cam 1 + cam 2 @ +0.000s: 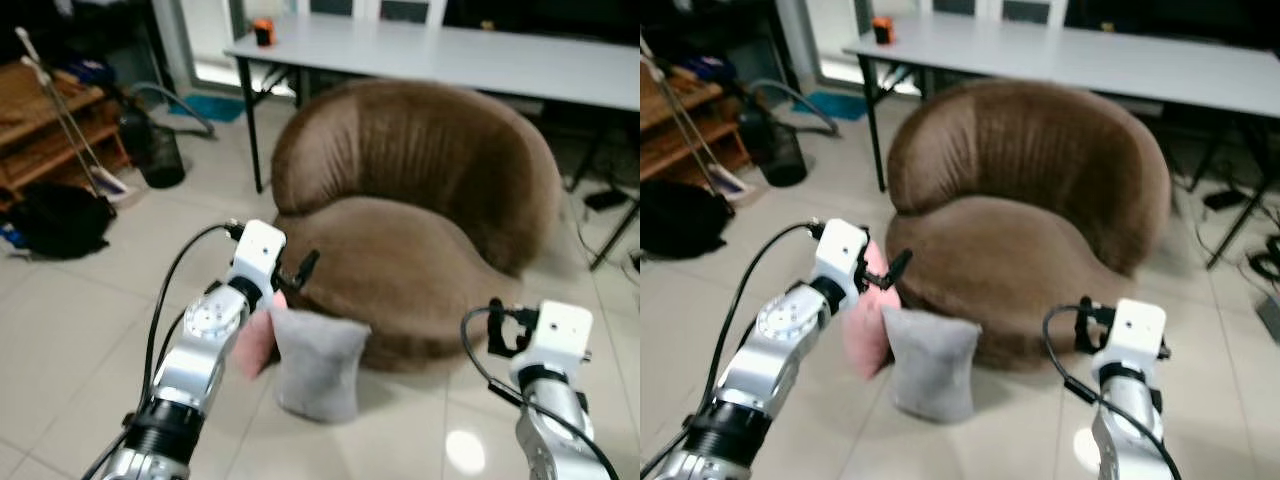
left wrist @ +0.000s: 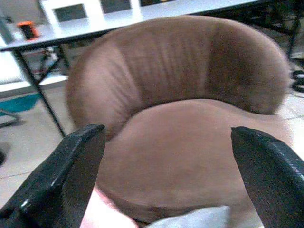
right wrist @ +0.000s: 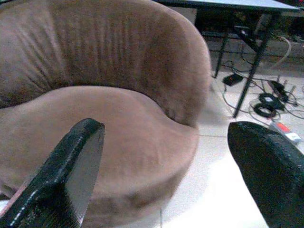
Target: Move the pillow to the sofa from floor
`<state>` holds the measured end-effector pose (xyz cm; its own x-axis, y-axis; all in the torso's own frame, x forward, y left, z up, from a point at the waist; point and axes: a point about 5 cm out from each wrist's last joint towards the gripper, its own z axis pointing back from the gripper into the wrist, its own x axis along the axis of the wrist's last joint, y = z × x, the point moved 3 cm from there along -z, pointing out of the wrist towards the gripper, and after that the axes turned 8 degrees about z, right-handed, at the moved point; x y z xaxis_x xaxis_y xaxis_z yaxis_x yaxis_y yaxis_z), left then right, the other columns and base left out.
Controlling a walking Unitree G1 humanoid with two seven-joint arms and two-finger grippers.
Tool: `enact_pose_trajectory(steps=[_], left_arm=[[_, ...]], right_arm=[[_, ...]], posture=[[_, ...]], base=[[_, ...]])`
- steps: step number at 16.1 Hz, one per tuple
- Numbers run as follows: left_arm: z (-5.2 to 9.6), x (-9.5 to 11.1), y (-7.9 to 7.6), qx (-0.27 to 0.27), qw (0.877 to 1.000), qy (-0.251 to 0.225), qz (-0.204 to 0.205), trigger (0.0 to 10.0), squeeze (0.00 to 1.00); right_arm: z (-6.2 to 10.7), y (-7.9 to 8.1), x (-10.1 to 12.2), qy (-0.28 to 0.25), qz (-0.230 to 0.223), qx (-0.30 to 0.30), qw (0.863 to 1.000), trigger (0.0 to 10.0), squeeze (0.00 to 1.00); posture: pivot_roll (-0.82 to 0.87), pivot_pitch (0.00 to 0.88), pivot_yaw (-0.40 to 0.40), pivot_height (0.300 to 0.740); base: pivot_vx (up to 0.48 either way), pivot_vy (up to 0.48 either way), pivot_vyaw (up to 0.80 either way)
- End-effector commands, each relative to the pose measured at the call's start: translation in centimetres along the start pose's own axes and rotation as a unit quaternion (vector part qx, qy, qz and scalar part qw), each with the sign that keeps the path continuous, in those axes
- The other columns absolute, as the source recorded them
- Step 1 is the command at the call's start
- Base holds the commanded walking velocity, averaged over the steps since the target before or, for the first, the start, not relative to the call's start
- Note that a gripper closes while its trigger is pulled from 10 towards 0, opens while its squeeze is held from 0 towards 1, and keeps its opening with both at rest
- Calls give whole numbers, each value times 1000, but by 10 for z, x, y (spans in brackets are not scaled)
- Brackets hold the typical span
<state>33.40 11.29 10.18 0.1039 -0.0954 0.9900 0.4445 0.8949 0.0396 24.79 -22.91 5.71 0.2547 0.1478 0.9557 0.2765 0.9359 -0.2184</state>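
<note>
A grey pillow [image 1: 318, 365] stands upright on the tiled floor, leaning on the front of the round brown sofa [image 1: 420, 250]. A pink pillow [image 1: 868, 332] stands beside it on its left, partly behind my left arm. My left gripper [image 2: 166, 137] is open just above the pink pillow and holds nothing; the pink and grey pillow tops peek below its fingers in the left wrist view. My right gripper [image 3: 164, 130] is also open and empty, raised in front of the sofa's right side, apart from both pillows.
A long grey table [image 1: 480, 55] with a small orange object [image 1: 263, 32] stands behind the sofa; its dark leg [image 1: 250, 125] is near the sofa's left. A wooden shelf [image 1: 40, 130], black bag [image 1: 60, 220], mop and black bin [image 1: 160, 155] lie left. Cables [image 3: 268, 102] trail right.
</note>
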Motion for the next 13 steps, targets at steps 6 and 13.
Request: enact_pose_trajectory(steps=[6, 13], left_arm=[[4, 0, 10, 10, 1000, 2, -11, 10000, 0], [6, -3, 6, -6, 1000, 10, -8, 10000, 0]], right_arm=[[1, 8, 2, -1, -3, 10, 1000, 10000, 0], [2, 16, 0, 6, -10, 37, 999, 10000, 0]], posture=[[-31, 0, -11, 740], [-31, 6, -10, 740]], base=[[412, 0, 0], [279, 0, 0]])
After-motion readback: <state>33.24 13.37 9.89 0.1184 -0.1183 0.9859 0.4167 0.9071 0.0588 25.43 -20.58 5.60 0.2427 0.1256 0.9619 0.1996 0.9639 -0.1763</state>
